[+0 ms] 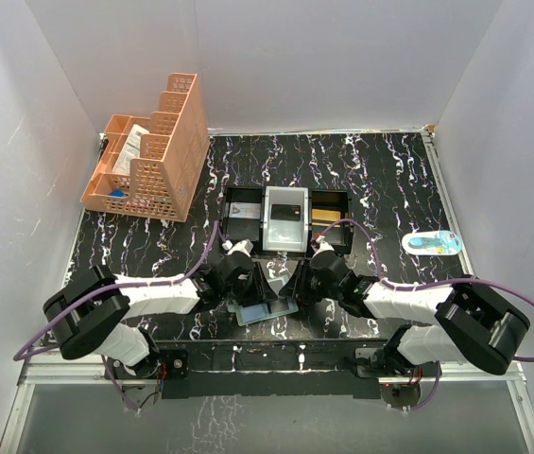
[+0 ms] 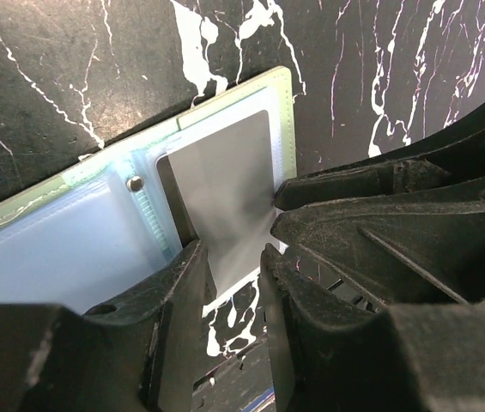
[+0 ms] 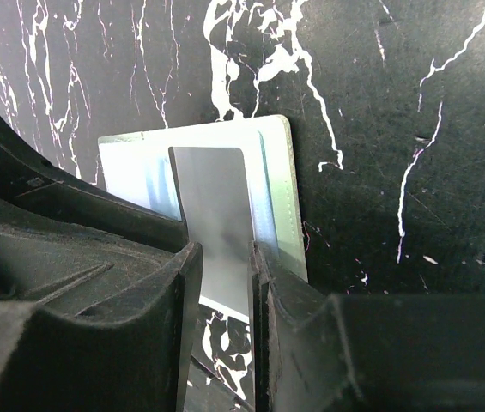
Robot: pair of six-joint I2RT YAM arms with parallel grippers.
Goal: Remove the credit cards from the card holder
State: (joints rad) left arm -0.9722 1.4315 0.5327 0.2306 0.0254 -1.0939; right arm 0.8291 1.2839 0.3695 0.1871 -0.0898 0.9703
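The card holder [image 1: 257, 314] lies open on the black marbled table near the front edge, pale blue inside with a green rim [image 2: 287, 129]. A plain grey card [image 2: 225, 189] sticks out of its right panel [image 3: 276, 197]. Both grippers come down on it side by side. My left gripper [image 2: 233, 257] frames the card's near end in its narrow gap, with the table showing through below. My right gripper [image 3: 221, 257] frames the same card [image 3: 216, 206] likewise. The fingers [image 2: 182, 283] overlap the card's sides. No clamp on it shows.
A black-and-white three-compartment tray [image 1: 236, 216] stands just behind the grippers. An orange lattice organiser [image 1: 153, 151] occupies the back left corner. A small white and blue object [image 1: 432, 242] lies at the right. White walls close in three sides.
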